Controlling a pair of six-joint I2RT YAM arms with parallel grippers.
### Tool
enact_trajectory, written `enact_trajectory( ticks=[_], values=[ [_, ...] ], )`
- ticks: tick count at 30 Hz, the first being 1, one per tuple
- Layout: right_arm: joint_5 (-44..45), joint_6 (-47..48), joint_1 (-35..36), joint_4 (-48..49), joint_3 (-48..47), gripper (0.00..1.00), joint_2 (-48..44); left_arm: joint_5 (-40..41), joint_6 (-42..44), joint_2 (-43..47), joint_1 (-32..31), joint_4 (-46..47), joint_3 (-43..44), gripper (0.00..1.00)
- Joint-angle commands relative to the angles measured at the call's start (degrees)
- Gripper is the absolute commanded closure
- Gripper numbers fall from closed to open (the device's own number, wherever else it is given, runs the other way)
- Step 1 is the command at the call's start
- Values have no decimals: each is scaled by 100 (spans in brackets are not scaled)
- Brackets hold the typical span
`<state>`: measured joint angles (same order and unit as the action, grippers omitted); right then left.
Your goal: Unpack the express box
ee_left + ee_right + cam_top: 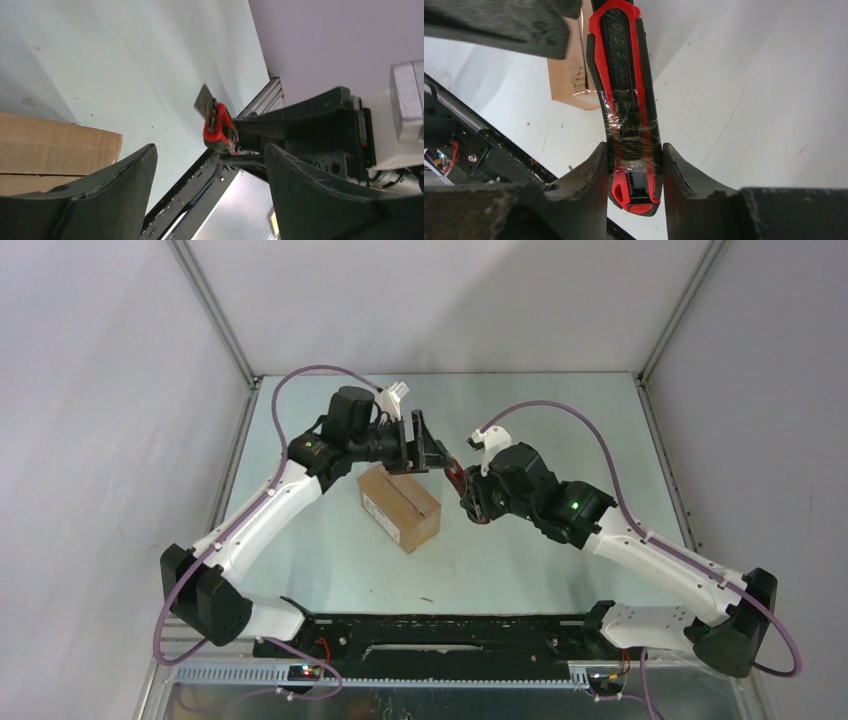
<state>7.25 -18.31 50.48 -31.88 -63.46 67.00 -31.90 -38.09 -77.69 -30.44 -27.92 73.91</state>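
Observation:
The express box (400, 506), a small brown carton with a white label on its near side, lies on the table between the arms. It also shows in the left wrist view (47, 150) and the right wrist view (572, 75). My right gripper (466, 490) (634, 150) is shut on the rear of a red-and-black utility knife (626, 95), held just right of the box's far end. The knife (218, 126) points its bare blade (204, 102) towards my left gripper. My left gripper (424, 448) (210, 152) is open and empty, above the box's far corner.
The black base rail (430, 632) runs along the near edge. Metal frame posts (215, 315) and grey walls close in the table at the back and sides. A white connector (397, 393) sits on the left wrist.

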Motion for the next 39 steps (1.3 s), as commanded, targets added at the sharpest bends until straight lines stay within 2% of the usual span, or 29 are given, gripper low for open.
enact_trajectory(
  ticks=[1, 7, 9, 11, 12, 14, 15, 16, 18, 19, 21, 22, 26, 29, 32, 35, 37, 39],
  values=[
    [17, 295, 176, -93, -457, 100, 42, -123, -142, -157, -80, 300, 182, 19],
    [64, 389, 303, -152, -518, 100, 42, -165, -437, -481, -141, 633, 66, 27],
    [77, 385, 313, -173, -522, 100, 32, -235, -569, -551, -163, 767, 51, 35],
    [116, 399, 321, -208, -534, 100, 38, -314, -743, -562, -172, 986, -35, 49],
    [139, 403, 317, -218, -534, 100, 41, -358, -824, -562, -169, 1100, -82, 59],
    [184, 424, 302, -225, -536, 100, 33, -458, -944, -576, -173, 1229, -155, 92],
    [183, 418, 280, -223, -531, 94, 25, -527, -994, -580, -173, 1291, -188, 99],
    [120, 404, 234, -216, -537, 80, 5, -580, -1042, -563, -171, 1380, -237, 100],
    [-272, 301, 21, -212, -529, 38, -66, -706, -1239, -491, -158, 1735, -369, 100],
    [-678, 192, -150, -201, -513, 25, -137, -775, -1382, -444, -136, 1969, -447, 100],
    [-1750, -39, -594, -5, -353, 13, -368, -918, -1831, -285, -69, 2797, -739, 100],
    [-2255, -164, -840, 143, -238, 11, -473, -970, -2023, -226, -34, 3145, -856, 100],
    [-3682, -894, -1524, 878, 295, 8, -808, -909, -3050, 117, 68, 5047, -1458, 100],
    [-4076, -1646, -1712, 1536, 717, 8, -1002, -706, -3557, 247, 116, 5686, -1684, 100],
    [-3984, -2336, -1769, 2246, 1090, 12, -1243, -506, -3635, 342, 117, 5859, -1774, 100],
    [-3643, -2923, -1803, 2798, 1416, 22, -1497, -358, -3790, 420, 117, 6118, -1921, 100],
    [-3384, -3263, -1798, 3001, 1564, 28, -1627, -300, -3775, 443, 109, 6085, -1958, 100],
    [-3202, -3447, -1798, 3116, 1651, 30, -1743, -255, -3759, 498, 99, 6083, -2012, 100]
  ],
)
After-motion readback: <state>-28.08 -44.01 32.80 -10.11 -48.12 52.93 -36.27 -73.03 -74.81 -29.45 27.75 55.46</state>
